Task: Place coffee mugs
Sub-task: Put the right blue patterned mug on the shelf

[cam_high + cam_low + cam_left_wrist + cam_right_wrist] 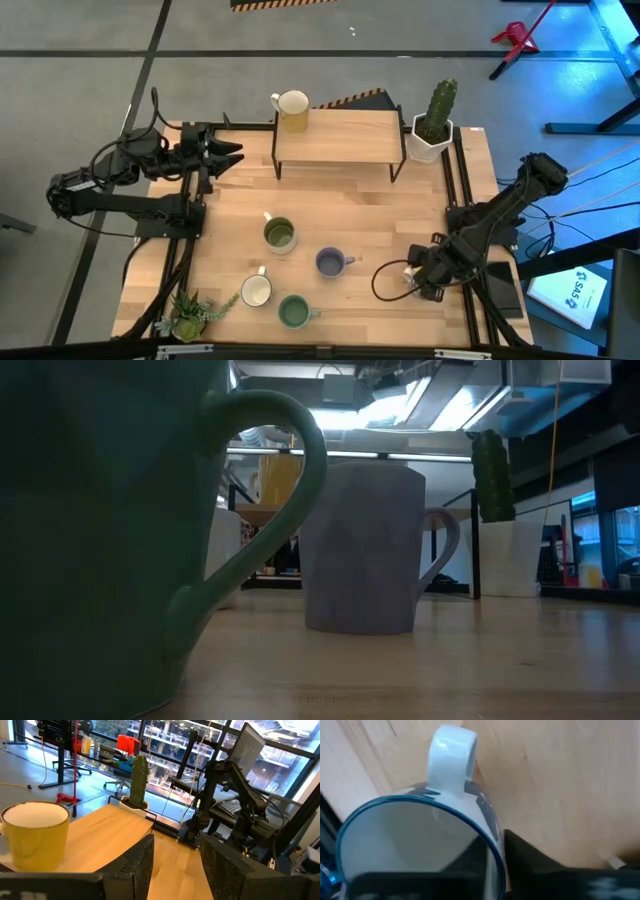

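Note:
A yellow mug (291,108) (35,835) stands on the wooden shelf (340,138). Several mugs stand on the table: a cream one with an olive inside (279,234), a purple-blue one (331,262) (365,550), a white one (256,290) and a green one (294,311) (100,540). My left gripper (228,155) (175,870) hovers open at the shelf's left end. My right gripper (415,275) (490,847) is low near the table's right near corner, shut on a white mug with a blue rim (415,845). That mug is mostly hidden under the gripper in the high view. My right gripper holds the white mug by its wall at the rim (496,855), beside the handle (452,750). One finger is inside the cup and one finger (535,865) is outside. The fingers come from above. Whether the mug stands on the table or is lifted cannot be told.
A cactus in a white pot (433,128) (505,550) stands at the shelf's right end. A small green plant (190,315) sits at the near left corner. Bare wood lies between the shelf and the mugs. A black frame (455,190) borders the table's right side.

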